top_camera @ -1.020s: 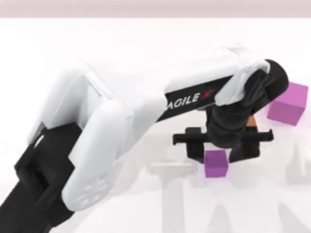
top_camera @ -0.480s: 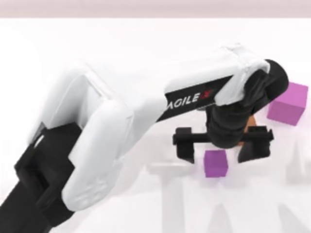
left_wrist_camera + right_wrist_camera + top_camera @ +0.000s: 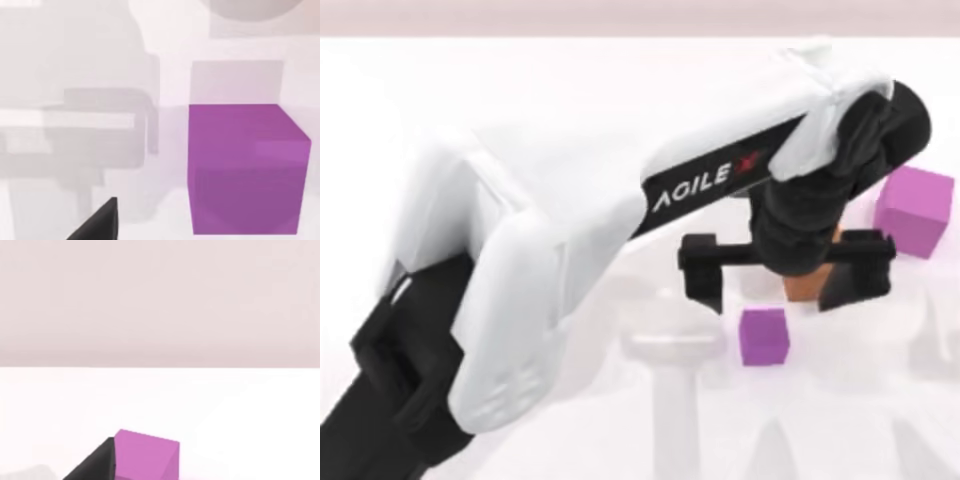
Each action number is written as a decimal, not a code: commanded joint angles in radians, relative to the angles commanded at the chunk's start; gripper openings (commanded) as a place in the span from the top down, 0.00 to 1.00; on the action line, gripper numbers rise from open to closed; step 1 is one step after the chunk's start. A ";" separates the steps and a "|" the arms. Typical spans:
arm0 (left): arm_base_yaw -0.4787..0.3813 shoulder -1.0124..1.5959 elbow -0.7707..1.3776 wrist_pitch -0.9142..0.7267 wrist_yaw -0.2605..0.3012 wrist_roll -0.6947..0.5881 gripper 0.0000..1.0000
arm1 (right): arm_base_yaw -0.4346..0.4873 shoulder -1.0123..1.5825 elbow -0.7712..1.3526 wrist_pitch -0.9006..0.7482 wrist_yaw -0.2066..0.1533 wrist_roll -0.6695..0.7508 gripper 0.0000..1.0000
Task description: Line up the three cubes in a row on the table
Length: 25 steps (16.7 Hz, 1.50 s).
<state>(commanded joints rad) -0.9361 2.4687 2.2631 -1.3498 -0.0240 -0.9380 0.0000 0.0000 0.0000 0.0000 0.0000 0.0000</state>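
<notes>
My left gripper (image 3: 780,292) hangs open above the table (image 3: 620,410), its black fingers (image 3: 703,278) spread wide with nothing between them. The small magenta-purple cube (image 3: 764,336) rests on the table just in front of it, apart from both fingers; it fills the left wrist view (image 3: 245,170) beside one fingertip (image 3: 102,224). The brown-orange cube (image 3: 808,286) peeks out from under the wrist. The larger magenta-purple cube (image 3: 916,210) sits at the right. My right arm is outside the top view. One finger (image 3: 95,464) of it shows, well off centre, beside a magenta cube (image 3: 147,455).
The left arm's white body (image 3: 540,260) crosses the table from the front left and hides much of the middle. The table's far edge (image 3: 640,38) meets a pale wall at the back.
The left gripper has lifted off the small cube and drifted slightly back and right, with its fingers spread wider. The small cube stays put. More of the brown-orange cube shows.
</notes>
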 joint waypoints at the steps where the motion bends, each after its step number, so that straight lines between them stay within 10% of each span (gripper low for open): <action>1: 0.002 -0.001 0.040 -0.042 0.000 -0.001 0.00 | 0.000 0.000 0.000 0.000 0.000 0.000 0.00; 13: 0.051 -0.104 0.007 -0.043 -0.004 0.016 0.00 | 0.024 0.085 0.085 -0.061 -0.002 0.019 0.00; 25: 0.527 -1.258 -1.077 0.580 -0.012 0.307 0.00 | 0.208 1.097 0.898 -0.627 0.003 0.175 0.00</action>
<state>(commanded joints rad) -0.4089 1.2106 1.1863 -0.7693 -0.0363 -0.6306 0.2077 1.0973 0.8975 -0.6271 0.0034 0.1751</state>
